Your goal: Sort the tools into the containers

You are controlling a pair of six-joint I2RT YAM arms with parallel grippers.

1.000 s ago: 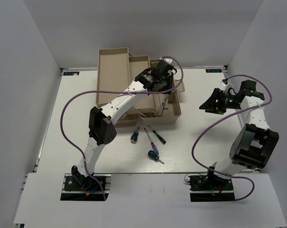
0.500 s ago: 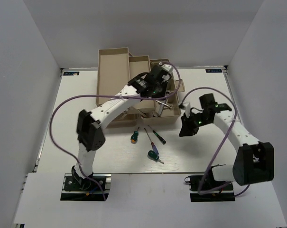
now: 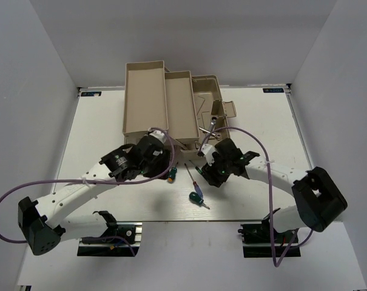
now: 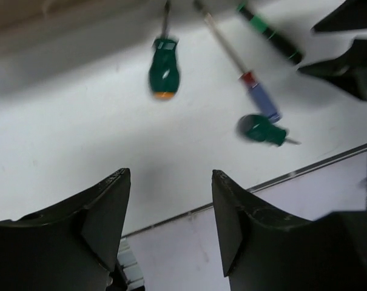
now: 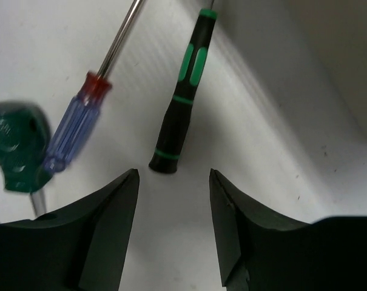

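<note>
Your left tool [image 4: 168, 209] hangs wide open and empty over the table [image 4: 68, 139]. One stubby green screwdriver [image 4: 164, 71] lies ahead of it, close to the front of the beige trays [image 3: 145, 97]. Your right tool [image 5: 174, 221] is spread just as wide and grips nothing. The butt of the black-handled screwdriver [image 5: 180, 115] lies just ahead of its gap. The purple screwdriver [image 5: 74, 136] lies beside that one, its handle next to the second stubby green screwdriver [image 5: 13, 145]. All four rest on the table.
</note>
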